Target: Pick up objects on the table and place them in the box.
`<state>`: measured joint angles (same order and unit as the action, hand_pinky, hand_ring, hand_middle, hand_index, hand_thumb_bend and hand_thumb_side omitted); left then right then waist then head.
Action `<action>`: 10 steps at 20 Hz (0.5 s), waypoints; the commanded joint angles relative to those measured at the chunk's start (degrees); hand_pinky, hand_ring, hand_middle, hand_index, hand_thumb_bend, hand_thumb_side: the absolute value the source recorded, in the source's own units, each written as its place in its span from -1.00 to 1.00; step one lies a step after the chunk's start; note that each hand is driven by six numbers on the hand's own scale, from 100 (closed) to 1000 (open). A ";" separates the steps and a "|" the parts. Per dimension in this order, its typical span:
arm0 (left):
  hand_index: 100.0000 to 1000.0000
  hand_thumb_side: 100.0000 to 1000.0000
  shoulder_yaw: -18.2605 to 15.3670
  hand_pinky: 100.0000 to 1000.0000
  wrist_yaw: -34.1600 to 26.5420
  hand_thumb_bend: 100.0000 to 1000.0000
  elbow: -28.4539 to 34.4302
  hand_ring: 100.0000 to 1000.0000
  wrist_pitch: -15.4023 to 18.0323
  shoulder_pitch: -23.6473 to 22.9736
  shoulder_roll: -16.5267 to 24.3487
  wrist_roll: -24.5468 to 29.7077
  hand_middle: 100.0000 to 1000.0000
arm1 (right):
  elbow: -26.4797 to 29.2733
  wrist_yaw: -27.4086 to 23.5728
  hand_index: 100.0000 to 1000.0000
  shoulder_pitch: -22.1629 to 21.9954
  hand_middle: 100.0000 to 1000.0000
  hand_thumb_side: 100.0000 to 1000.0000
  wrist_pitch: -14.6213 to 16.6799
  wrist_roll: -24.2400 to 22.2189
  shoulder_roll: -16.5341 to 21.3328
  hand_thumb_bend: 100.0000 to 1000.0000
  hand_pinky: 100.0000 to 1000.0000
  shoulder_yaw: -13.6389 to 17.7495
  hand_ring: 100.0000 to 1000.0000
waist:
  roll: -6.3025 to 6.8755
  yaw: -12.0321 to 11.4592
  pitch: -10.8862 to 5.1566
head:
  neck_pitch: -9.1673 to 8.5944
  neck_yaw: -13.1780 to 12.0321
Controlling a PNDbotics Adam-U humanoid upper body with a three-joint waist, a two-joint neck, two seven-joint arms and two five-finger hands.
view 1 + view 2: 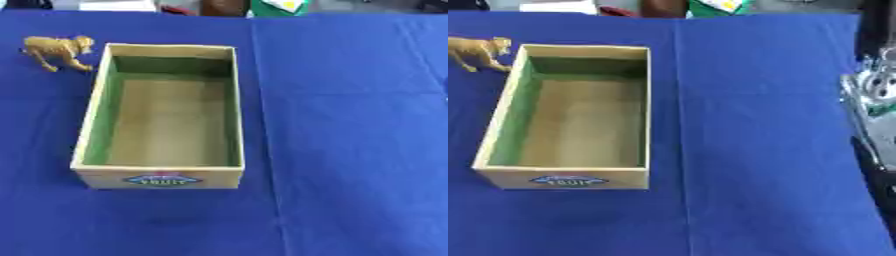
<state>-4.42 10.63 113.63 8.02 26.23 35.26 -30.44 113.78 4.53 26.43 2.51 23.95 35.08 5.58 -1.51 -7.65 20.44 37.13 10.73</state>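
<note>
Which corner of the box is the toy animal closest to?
The far left corner of the box: the golden-brown toy animal stands on the blue cloth just outside it, away from the other three corners.

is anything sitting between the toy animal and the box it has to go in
Nothing visible: the tan toy animal stands on the blue cloth just off the far left corner of the open wooden box, whose inside looks bare.

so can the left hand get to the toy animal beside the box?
Probably yes. The toy animal stands in the open on the blue cloth, just outside the box's far-left corner, with nothing around it. The left hand itself isn't in view, though.
</note>
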 commanded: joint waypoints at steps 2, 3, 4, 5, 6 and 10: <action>0.77 0.86 -1.07 0.20 2.93 -0.71 0.97 0.54 -1.43 0.67 2.73 0.49 0.54 | 0.82 0.57 0.89 0.28 0.84 1.00 -0.27 -0.62 2.08 -1.00 0.68 0.19 0.58 | 0.27 -0.12 -1.57 | -0.29 0.51; 0.77 0.85 -1.08 0.20 3.90 -0.72 0.97 0.54 -1.89 0.86 3.14 0.72 0.54 | 0.82 0.63 0.89 0.20 0.84 1.00 -0.30 -0.65 2.11 -1.00 0.68 0.23 0.58 | 0.29 -0.14 -1.62 | -0.08 0.87; 0.77 0.85 -1.01 0.20 4.73 -0.72 0.97 0.55 -2.33 1.07 3.53 0.98 0.55 | 0.82 0.67 0.89 0.12 0.84 1.00 -0.34 -0.68 2.13 -1.00 0.68 0.26 0.58 | 0.31 -0.17 -1.69 | 0.18 1.21; 0.77 0.85 -0.92 0.20 5.47 -0.73 0.97 0.55 -2.72 1.29 3.88 1.27 0.55 | 0.82 0.69 0.89 0.06 0.84 1.00 -0.39 -0.73 2.13 -1.00 0.68 0.27 0.58 | 0.34 -0.18 -1.78 | 0.46 1.40; 0.77 0.86 -0.79 0.20 6.10 -0.73 0.97 0.55 -3.07 1.48 4.15 1.59 0.55 | 0.82 0.69 0.89 0.02 0.84 1.00 -0.43 -0.79 2.10 -1.00 0.68 0.26 0.58 | 0.38 -0.19 -1.90 | 0.71 1.39; 0.78 0.85 -0.33 0.21 8.11 -0.75 0.93 0.56 -4.33 1.52 4.72 3.33 0.56 | 0.82 0.67 0.89 -0.08 0.84 1.00 -0.56 -1.07 1.84 -1.00 0.68 0.31 0.58 | 0.55 -0.18 -2.69 | 1.47 0.71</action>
<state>-4.57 17.91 113.63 4.10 27.00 37.71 -27.63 113.78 4.95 26.04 1.91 23.10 35.13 5.55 -1.15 -7.81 18.90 38.16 11.64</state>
